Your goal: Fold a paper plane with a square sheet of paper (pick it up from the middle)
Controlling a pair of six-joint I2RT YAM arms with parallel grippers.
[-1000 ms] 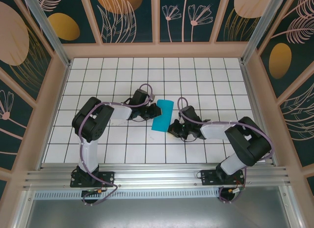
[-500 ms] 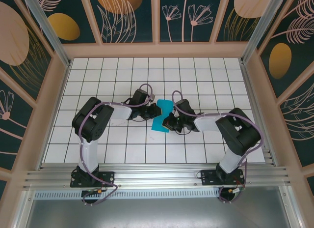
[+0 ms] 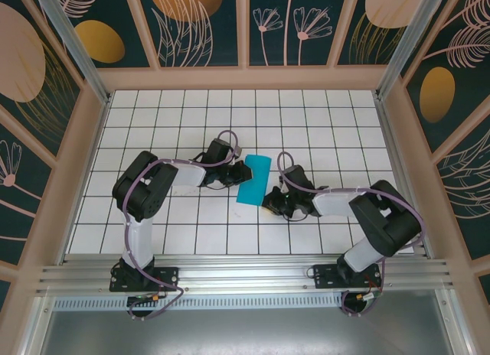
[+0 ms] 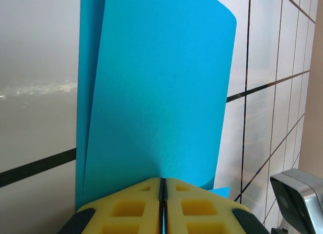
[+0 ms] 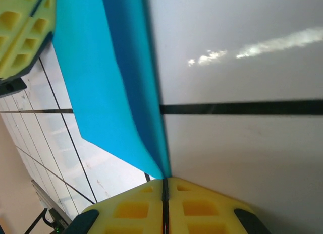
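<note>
The square sheet of paper [image 3: 254,179] is teal-blue and lies bent over on itself between the two arms on the white tiled table. My left gripper [image 3: 243,170] is shut on its left edge. In the left wrist view the yellow fingertips [image 4: 146,193] meet on the paper [image 4: 156,93], whose upper layer curls over the lower one. My right gripper [image 3: 268,200] sits at the sheet's near right corner. Its jaws [image 5: 165,182] are shut, with the tip of the paper [image 5: 116,93] running into the seam between them. A paper plane is out of view.
The white tiled table [image 3: 321,125] is framed by a wooden rim and patterned walls. An aluminium rail [image 3: 245,275] carries both arm bases along the near edge. The left gripper's yellow fingers [image 5: 20,27] show at the top left of the right wrist view.
Half a second ago my right gripper had swung up-left toward the sheet, which looked narrower. It is now back where it was a second ago, and the sheet is spread again. The left arm stayed still.
</note>
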